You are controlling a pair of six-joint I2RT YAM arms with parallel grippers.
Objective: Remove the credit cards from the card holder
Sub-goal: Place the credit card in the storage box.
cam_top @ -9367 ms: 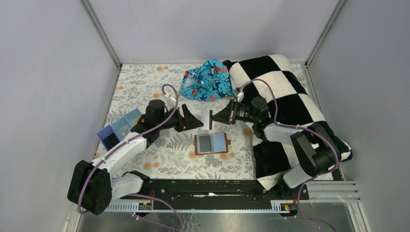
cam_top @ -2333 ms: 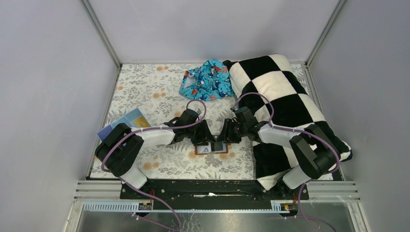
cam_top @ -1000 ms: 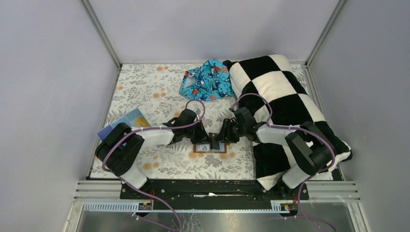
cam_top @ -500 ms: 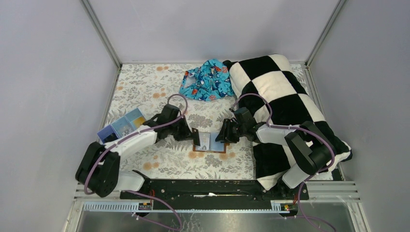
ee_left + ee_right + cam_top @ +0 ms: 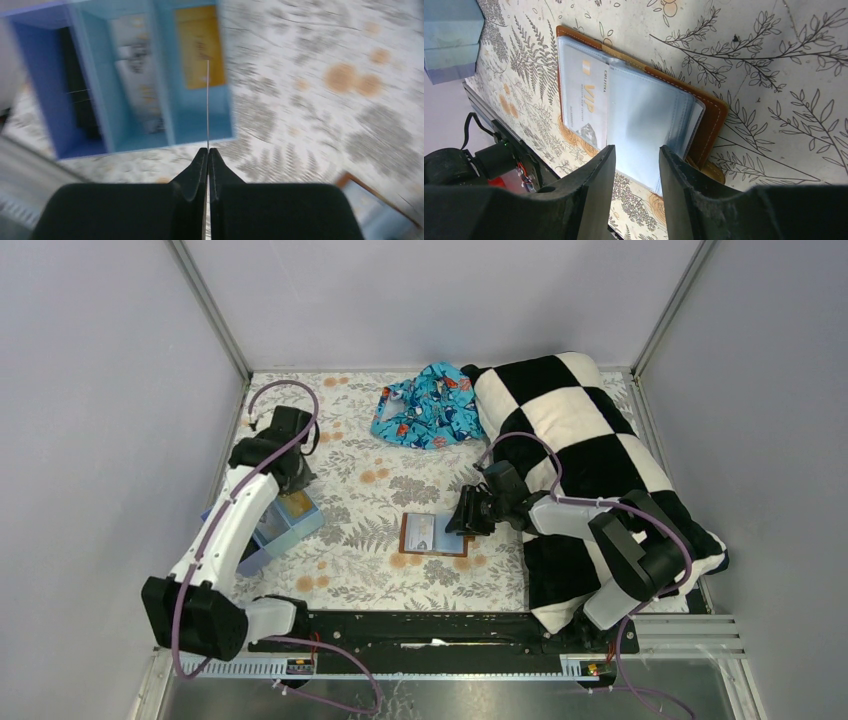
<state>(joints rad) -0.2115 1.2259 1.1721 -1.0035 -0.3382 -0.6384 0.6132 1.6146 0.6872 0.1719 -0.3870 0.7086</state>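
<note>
The reddish-brown card holder (image 5: pixel 435 535) lies open on the floral cloth, its clear sleeves (image 5: pixel 649 120) spread out. A pale credit card marked VIP (image 5: pixel 584 95) shows in its left sleeve. My right gripper (image 5: pixel 636 152) hovers open over the holder's right half (image 5: pixel 713 117), and nothing sits between its fingers. At the far left my left gripper (image 5: pixel 207 152) is shut on a thin credit card (image 5: pixel 207 100), seen edge-on. It hangs above the light-blue box (image 5: pixel 125 75). From the top view the left gripper (image 5: pixel 297 483) sits over that box (image 5: pixel 270 530).
The box's compartments hold a yellow card (image 5: pixel 197 45) and other flat items. A black-and-white checkered pillow (image 5: pixel 590 450) fills the right side under the right arm. A blue patterned cloth (image 5: pixel 430 405) lies at the back. Grey walls close in the table.
My left arm has swung away from the card holder to the left with a card pinched in it and now stands over the blue box. The right gripper has come down to the card holder and opened a little.
</note>
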